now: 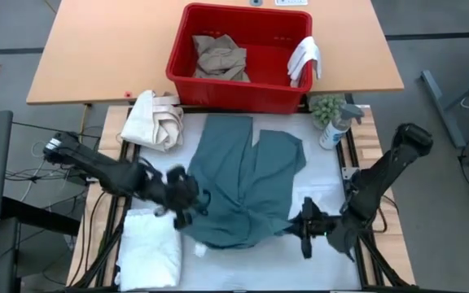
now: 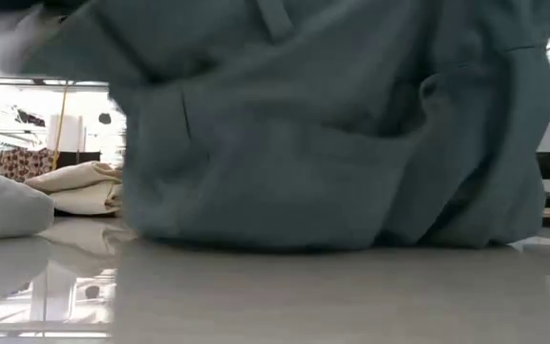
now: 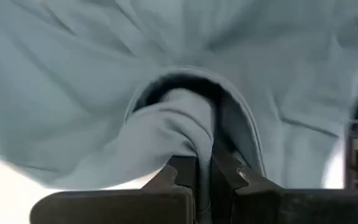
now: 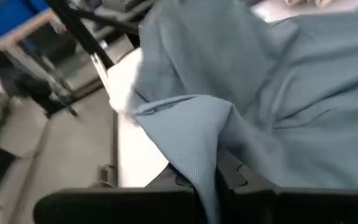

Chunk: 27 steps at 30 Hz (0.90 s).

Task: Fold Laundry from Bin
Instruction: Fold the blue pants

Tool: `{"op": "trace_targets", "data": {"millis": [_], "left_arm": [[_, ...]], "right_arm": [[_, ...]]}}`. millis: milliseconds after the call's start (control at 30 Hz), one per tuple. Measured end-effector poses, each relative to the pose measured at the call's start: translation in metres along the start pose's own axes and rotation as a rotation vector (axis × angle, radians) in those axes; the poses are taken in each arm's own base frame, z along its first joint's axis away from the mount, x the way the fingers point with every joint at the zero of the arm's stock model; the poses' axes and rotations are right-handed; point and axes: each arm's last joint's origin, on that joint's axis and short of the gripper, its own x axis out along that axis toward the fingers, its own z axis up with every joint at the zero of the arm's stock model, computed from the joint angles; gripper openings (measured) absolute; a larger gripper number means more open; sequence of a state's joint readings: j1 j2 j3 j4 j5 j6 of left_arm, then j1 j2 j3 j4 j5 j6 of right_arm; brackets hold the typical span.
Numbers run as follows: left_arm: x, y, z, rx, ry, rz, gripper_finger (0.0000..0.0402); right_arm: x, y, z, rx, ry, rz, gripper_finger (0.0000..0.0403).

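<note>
A large teal-green garment (image 1: 247, 183) lies spread on the white table top, its far part flat. Its near part is bunched and raised, as the low view shows (image 2: 332, 143). My left gripper (image 1: 181, 199) is shut on the garment's near left part, and my right gripper (image 1: 304, 224) on its near right part. The red bin (image 1: 238, 89) stands at the far side. Tan trousers (image 1: 221, 57) lie inside it, and a small white cloth (image 1: 304, 59) hangs over its right rim. A folded white towel (image 1: 149, 248) rests flat at the near left. My left gripper pinches a bunched fold of the teal garment (image 3: 188, 134) between its two fingers (image 3: 182, 171), slanting down from the table's left. The cloth is gathered in several layers there. My right gripper pinches a ribbed edge of the garment (image 4: 207, 146) between its fingers, coming nearly level from the table's right. The cloth drapes from the hold toward the table.
A cream canvas bundle (image 1: 153, 118) lies at the far left of the table top, beside the bin. A spray bottle (image 1: 334, 130) and a small green plant (image 1: 326, 106) stand at the far right. The bin sits on a wooden table (image 1: 104, 49) behind.
</note>
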State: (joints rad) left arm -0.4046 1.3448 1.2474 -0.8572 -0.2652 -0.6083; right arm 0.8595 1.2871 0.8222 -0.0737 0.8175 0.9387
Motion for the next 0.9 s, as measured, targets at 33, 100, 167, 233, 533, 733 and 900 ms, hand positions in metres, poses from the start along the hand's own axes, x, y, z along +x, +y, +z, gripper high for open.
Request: {"op": "trace_targets", "data": {"millis": [33, 100, 167, 233, 533, 733, 900], "left_arm": [[0.012, -0.003, -0.011, -0.026, 0.016, -0.027, 0.0001], [0.03, -0.007, -0.027, -0.102, 0.039, -0.08, 0.0001], [0.045, -0.008, -0.039, -0.198, 0.079, -0.119, 0.0002], [0.053, -0.008, -0.05, -0.285, 0.143, -0.145, 0.0009], [0.046, -0.032, -0.066, -0.296, 0.285, -0.339, 0.0127], [0.033, -0.047, -0.063, -0.335, 0.392, -0.488, 0.021], [0.022, -0.057, -0.059, -0.298, 0.343, -0.51, 0.0229]], "right_arm": [[0.002, 0.003, -0.006, 0.03, 0.007, 0.006, 0.0034], [0.008, 0.006, -0.022, 0.061, 0.044, 0.006, 0.0034], [0.013, 0.01, -0.033, 0.086, 0.085, 0.036, 0.0035], [0.018, 0.016, -0.039, 0.118, 0.115, 0.09, 0.0053], [0.024, 0.033, -0.056, 0.302, 0.446, 0.309, 0.016], [0.003, 0.044, -0.05, 0.368, 0.692, 0.351, 0.0193], [-0.02, 0.036, -0.051, 0.306, 0.931, 0.197, 0.0194]]}}
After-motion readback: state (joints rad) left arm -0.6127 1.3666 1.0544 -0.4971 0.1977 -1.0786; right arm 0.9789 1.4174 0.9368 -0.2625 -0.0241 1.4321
